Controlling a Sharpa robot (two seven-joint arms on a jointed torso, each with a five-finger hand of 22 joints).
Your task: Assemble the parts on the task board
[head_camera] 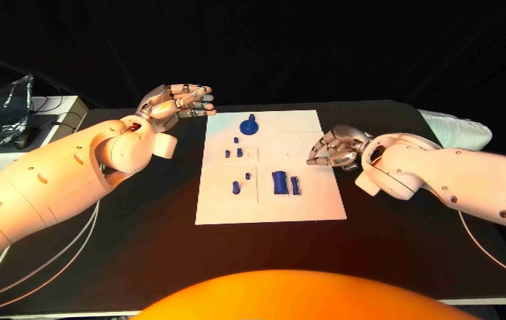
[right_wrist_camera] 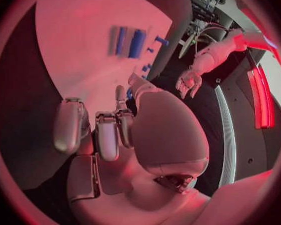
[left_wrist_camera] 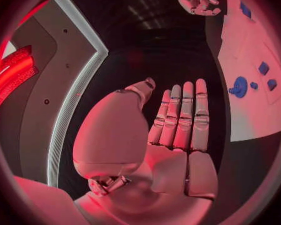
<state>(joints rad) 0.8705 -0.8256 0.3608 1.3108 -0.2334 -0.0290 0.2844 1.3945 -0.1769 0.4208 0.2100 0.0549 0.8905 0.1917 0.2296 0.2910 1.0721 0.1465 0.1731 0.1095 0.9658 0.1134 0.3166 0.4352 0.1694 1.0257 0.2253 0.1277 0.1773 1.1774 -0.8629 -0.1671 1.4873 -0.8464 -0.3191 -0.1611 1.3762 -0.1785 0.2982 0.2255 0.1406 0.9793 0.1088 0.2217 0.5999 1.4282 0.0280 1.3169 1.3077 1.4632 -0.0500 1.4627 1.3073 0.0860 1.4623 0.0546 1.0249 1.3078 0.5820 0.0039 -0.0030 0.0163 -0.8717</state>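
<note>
The white task board [head_camera: 306,134] lies in the middle of the black table. Several blue parts sit on it: a round part [head_camera: 248,126] near the far edge, small pegs [head_camera: 236,142] in the middle, and a larger block [head_camera: 279,182] with a slim piece [head_camera: 295,185] beside it nearer me. My left hand [head_camera: 174,102] hovers off the board's far left corner, fingers straight and holding nothing; its flat palm [left_wrist_camera: 178,130] faces back toward me. My right hand [head_camera: 338,148] hangs at the board's right edge with loosely bent fingers [right_wrist_camera: 72,125], and nothing is in it.
Black table [head_camera: 126,232] surrounds the board on all sides. A white box with cables [head_camera: 42,115] stands at the far left edge. A white object [head_camera: 458,128] lies at the far right behind my right arm.
</note>
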